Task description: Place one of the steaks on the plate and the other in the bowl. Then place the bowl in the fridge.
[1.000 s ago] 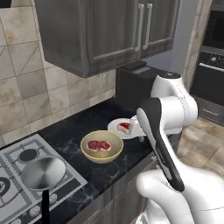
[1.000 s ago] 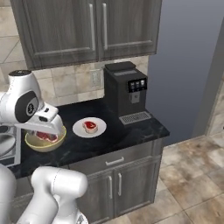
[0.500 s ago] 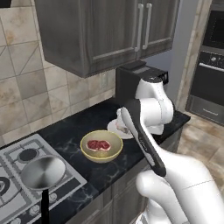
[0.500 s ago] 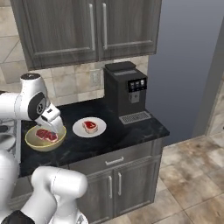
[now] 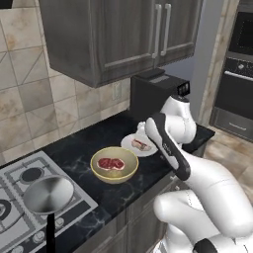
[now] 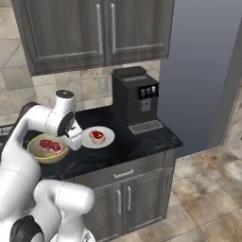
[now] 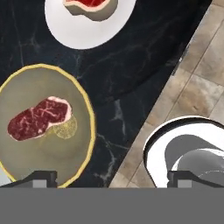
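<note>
**Two steaks served, one on the plate and one in the bowl**

Left base view: a pale yellow-tan bowl (image 5: 114, 164) sits on the dark marbled counter (image 5: 94, 143), holding a flat red steak (image 5: 110, 163) with white marbling. Just beside it, toward the black coffee machine (image 5: 155, 94), the small white plate (image 5: 139, 146) carries the second steak (image 5: 141, 145), partly hidden by the arm. A grey pan (image 5: 48, 194) rests on the stove (image 5: 20, 197). The white arm bends up from the lower right, its elbow high and its forearm angled down over the plate's near edge.

Right base view: the bowl with its steak (image 6: 50, 145) lies left of the plate, and the plate steak (image 6: 97, 135) shows a pale fat rim. The arm's wrist hangs between bowl and plate. The coffee machine's panel has small lit marks, too small to read.

Hand view: the gripper (image 7: 111, 177) looks down on the counter edge, fingertips (image 7: 41, 177) spread wide apart and holding nothing. The bowl is near the left tip, the plate at the top.
</note>
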